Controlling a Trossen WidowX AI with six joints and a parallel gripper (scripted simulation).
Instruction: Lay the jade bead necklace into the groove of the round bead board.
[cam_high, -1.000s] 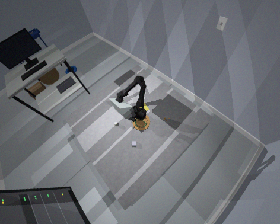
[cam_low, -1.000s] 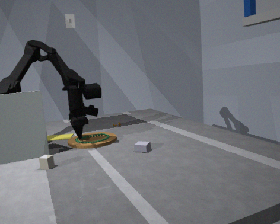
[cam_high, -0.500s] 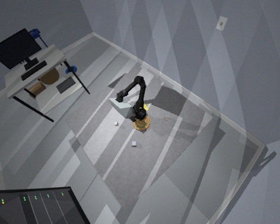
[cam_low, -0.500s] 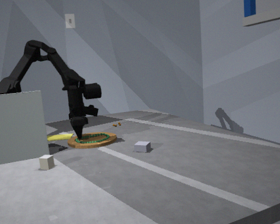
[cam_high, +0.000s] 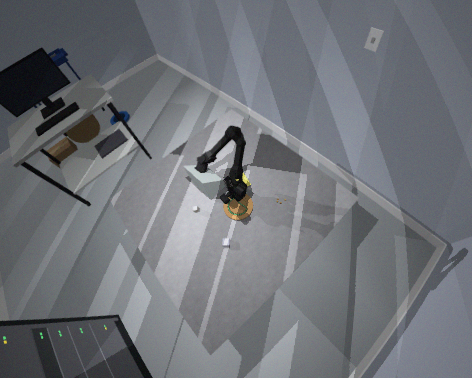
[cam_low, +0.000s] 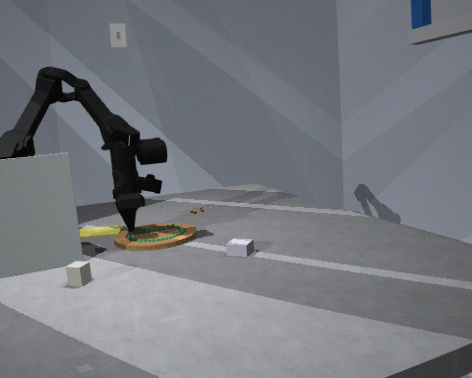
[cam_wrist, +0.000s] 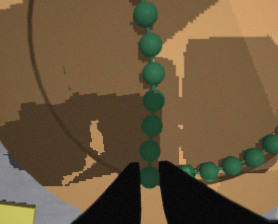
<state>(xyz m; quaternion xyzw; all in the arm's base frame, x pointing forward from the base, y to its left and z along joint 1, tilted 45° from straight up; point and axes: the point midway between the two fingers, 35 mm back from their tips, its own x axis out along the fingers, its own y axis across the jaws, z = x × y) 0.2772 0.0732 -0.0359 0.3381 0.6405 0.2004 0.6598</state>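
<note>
The round wooden bead board (cam_high: 249, 209) (cam_low: 155, 245) (cam_wrist: 235, 25) lies flat on the mat. The jade bead necklace (cam_low: 162, 239) (cam_wrist: 150, 45) lies on it as a string of green beads. In the wrist view, one stretch of beads runs nearly straight up, inside the left part of the groove, which shows there as an empty dark curve. Another stretch curves off at the lower right along the groove line. My gripper (cam_low: 131, 230) (cam_wrist: 148, 170) is down at the board's edge, shut on a bead of the necklace. The fingers hide some neighbouring beads and groove.
A pale upright panel (cam_low: 37, 215) stands beside the arm. A yellow flat piece (cam_low: 100, 232) (cam_wrist: 17, 214) lies by the board. A beige cube (cam_high: 195, 208) (cam_low: 79, 274) and a whitish block (cam_high: 226, 242) (cam_low: 240, 248) lie nearer the exterior camera. Small orange bits (cam_high: 281, 201) (cam_low: 196, 210) lie beyond the board.
</note>
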